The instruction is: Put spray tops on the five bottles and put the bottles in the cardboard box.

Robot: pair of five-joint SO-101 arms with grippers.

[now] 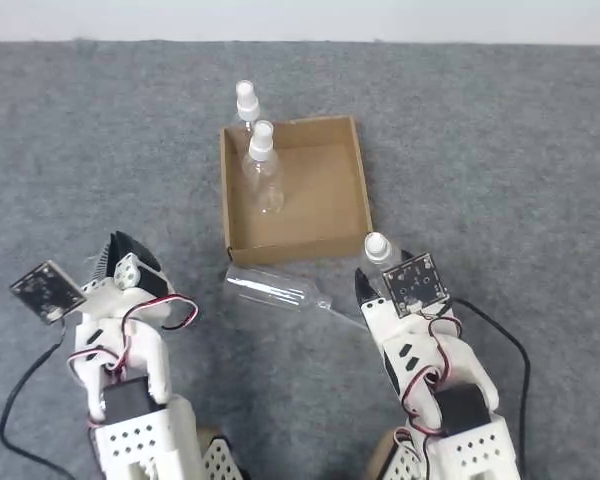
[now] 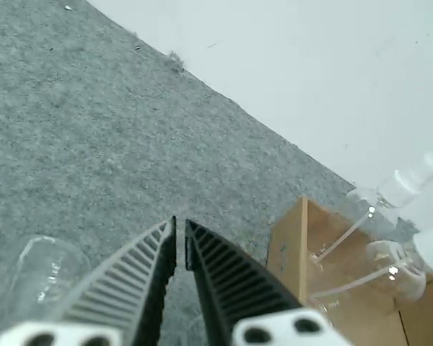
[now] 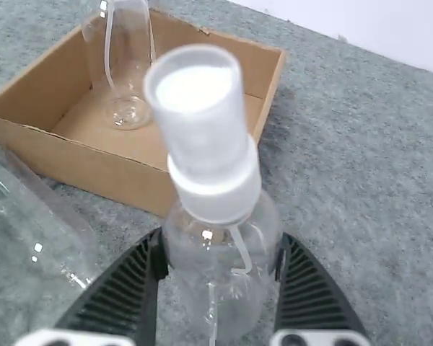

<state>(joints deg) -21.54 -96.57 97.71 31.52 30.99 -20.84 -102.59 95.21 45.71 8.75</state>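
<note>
The cardboard box (image 1: 352, 190) (image 3: 65, 155) sits mid-table with two clear bottles (image 1: 263, 170) (image 3: 123, 65) standing in it, white spray tops on. One stands just behind the other. A third clear bottle (image 1: 272, 288) (image 3: 25, 231) lies on its side in front of the box, with no white top on it. By the box's front right corner, my right gripper (image 1: 380, 274) (image 3: 218, 252) is shut on an upright bottle (image 1: 378, 247) (image 3: 216, 238) with a white spray top. My left gripper (image 1: 120, 252) (image 2: 180, 223) is shut on nothing, left of the lying bottle.
Grey carpet (image 1: 500, 150) covers the table, with free room left and right of the box. A white wall (image 2: 310, 65) rises behind the table's far edge. A clear rounded bottle end (image 2: 36, 270) shows beside my left fingers.
</note>
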